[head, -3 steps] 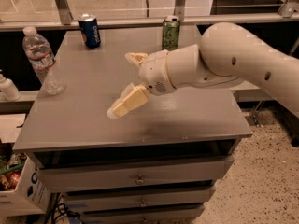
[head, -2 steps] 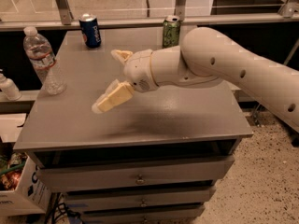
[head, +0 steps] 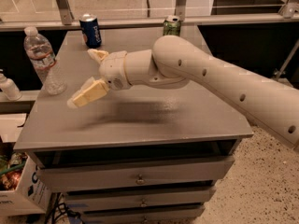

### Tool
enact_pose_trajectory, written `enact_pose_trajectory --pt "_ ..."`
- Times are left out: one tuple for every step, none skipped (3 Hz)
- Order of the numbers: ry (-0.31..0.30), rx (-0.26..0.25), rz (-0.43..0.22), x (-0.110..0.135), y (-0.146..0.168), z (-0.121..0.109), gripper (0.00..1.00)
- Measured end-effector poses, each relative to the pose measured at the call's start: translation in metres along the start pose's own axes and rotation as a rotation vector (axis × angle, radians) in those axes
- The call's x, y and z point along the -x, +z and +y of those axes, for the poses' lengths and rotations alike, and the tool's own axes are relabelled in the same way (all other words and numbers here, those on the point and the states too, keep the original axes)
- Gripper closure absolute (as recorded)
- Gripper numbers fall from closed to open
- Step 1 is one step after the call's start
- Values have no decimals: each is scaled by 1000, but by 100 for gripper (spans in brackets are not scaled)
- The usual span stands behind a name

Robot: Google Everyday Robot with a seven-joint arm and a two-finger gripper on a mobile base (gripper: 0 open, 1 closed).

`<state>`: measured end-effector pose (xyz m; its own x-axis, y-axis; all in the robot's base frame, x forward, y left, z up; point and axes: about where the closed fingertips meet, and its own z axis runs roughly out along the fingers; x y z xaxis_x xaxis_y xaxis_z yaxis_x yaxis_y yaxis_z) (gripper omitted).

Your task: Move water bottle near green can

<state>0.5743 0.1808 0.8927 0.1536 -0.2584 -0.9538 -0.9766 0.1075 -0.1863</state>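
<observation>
Camera view | we note pincer [head: 87, 77] open, empty | water bottle [head: 43, 62] upright, just ahead of its tips, not touching

The cream arm [head: 219, 83] stretches in from the right, wrist level; the gripper [head: 85, 78] at its tip points left; fingers [head: 88, 93] spread wide.

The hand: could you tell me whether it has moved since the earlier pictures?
Yes. The open hand has shifted left over the cabinet top, closing on the water bottle, which stands unmoved at the left edge.
</observation>
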Motion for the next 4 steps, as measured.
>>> enact_pose_trajectory --pt "7 26 -47 4 32 -1 0" --pt "14 41 -86 12 52 -3 0" --pt "17 53 -107 22 70 -4 0" --pt "20 77 -105 29 92 -5 0"
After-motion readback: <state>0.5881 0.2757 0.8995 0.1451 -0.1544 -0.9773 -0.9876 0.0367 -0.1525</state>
